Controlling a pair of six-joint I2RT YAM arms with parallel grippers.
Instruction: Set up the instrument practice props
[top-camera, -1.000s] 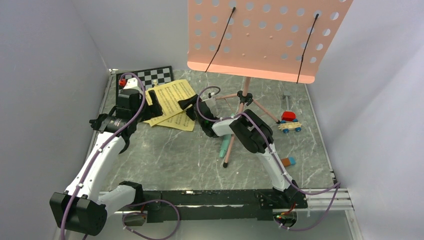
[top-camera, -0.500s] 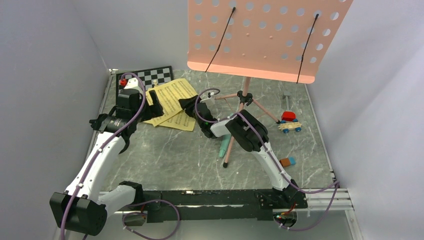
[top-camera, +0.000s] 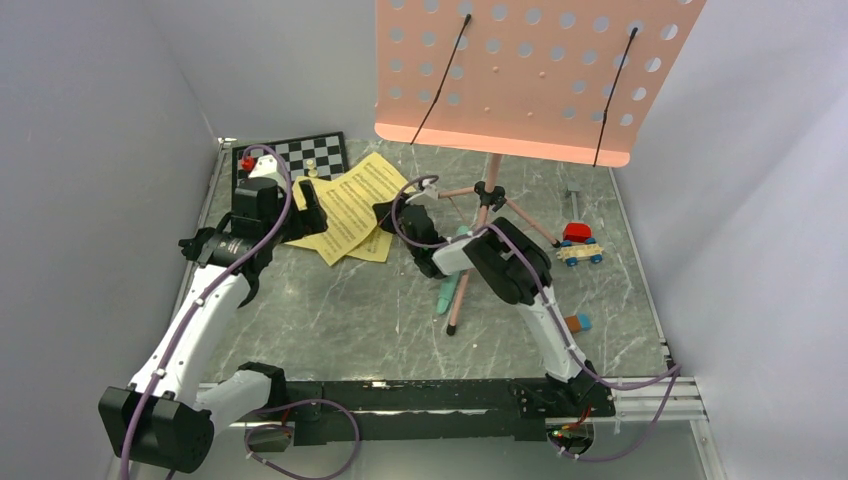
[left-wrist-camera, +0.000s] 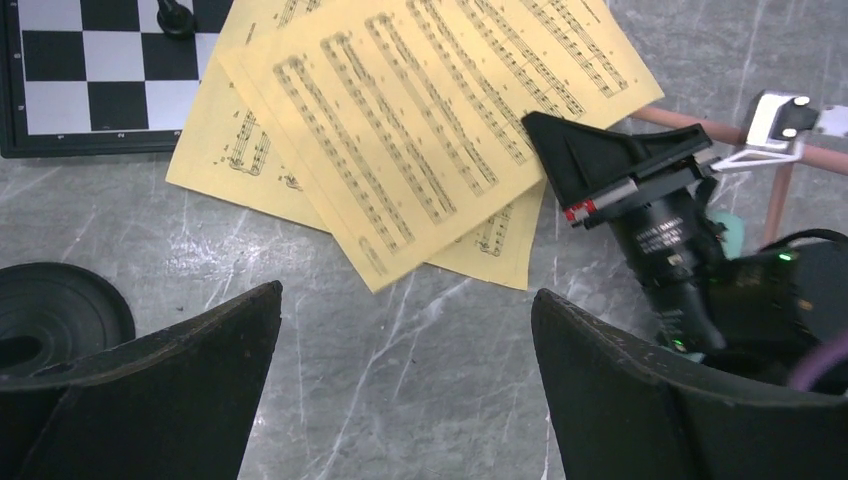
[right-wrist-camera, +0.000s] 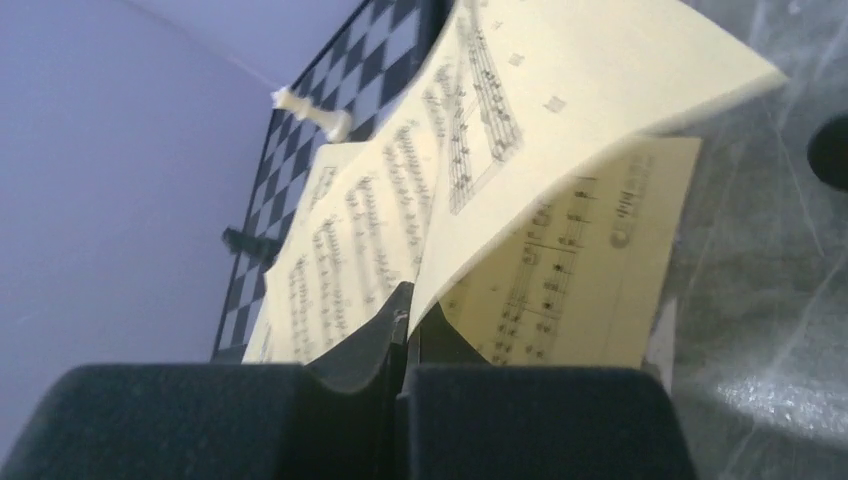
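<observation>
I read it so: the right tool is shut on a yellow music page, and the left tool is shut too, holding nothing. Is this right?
Not fully. The left tool is open, jaws wide apart, as the left wrist view shows; it holds nothing. The right tool is indeed shut on a yellow music page.

Marbled grey tabletop (top-camera: 340, 310), seemingly lilac walls (top-camera: 90, 150)
</observation>
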